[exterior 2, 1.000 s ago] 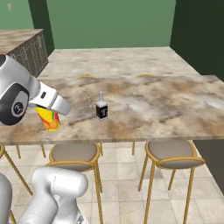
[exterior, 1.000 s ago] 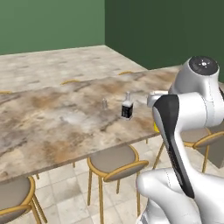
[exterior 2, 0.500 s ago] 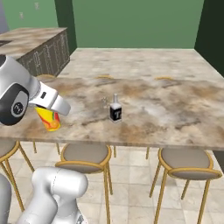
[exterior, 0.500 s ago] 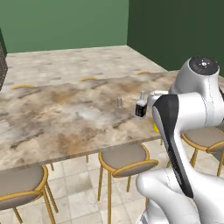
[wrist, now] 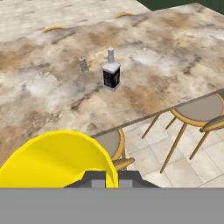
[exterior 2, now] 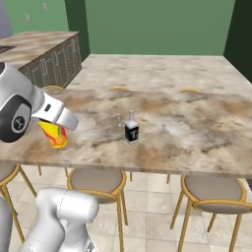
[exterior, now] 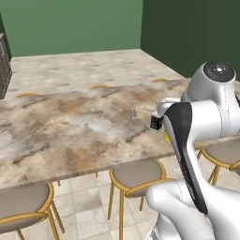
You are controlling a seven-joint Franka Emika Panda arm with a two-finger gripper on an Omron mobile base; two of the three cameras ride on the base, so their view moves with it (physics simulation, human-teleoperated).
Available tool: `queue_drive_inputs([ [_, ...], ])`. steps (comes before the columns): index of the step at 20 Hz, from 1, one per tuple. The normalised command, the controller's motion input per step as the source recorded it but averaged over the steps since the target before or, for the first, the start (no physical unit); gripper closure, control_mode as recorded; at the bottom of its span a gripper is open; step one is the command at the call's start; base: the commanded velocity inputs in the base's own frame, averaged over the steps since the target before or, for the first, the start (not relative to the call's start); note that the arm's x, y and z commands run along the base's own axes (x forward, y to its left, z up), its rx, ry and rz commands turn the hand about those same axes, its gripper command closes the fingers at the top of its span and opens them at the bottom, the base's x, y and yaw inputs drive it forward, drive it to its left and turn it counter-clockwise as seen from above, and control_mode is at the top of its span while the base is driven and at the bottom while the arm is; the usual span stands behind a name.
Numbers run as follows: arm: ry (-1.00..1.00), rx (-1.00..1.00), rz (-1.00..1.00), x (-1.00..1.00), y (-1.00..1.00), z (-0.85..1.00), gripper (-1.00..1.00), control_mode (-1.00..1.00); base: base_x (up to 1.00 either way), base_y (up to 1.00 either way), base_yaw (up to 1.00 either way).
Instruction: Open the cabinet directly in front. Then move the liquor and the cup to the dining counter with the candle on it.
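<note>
End effector (wrist: 111, 178) clenched on cup (exterior 2: 53, 134); base rolled along dining counter (exterior 2: 197, 133), liquor (exterior 2: 131, 128) now central

A domestic kitchen with a dining area is shown. A long marble-patterned dining table (exterior 2: 197, 142) is lined with round grey-seated stools (exterior 2: 96, 179) on orange frames, set on a pale tiled floor (exterior 2: 152, 216). Dark green walls (exterior 2: 157, 24) are seen behind, and a second worktop with panelled fronts (exterior 2: 51, 59) stands alongside.
</note>
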Motion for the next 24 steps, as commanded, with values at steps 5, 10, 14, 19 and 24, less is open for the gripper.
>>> queue_drive_inputs([
  [5,0.00,0.00,0.00,0.00,0.00,0.00,1.00,1.00,0.80,-0.07,0.01],
  [10,0.00,0.00,0.00,0.00,0.00,0.00,1.00,1.00,0.11,-0.60,0.06],
  [14,0.00,0.00,0.00,0.00,0.00,0.00,1.00,1.00,0.17,-0.26,0.05],
  [19,0.00,0.00,0.00,0.00,0.00,0.00,1.00,1.00,0.20,-0.02,0.01],
  [24,0.00,0.00,0.00,0.35,0.10,0.00,1.00,-1.00,0.17,0.02,0.00],
])
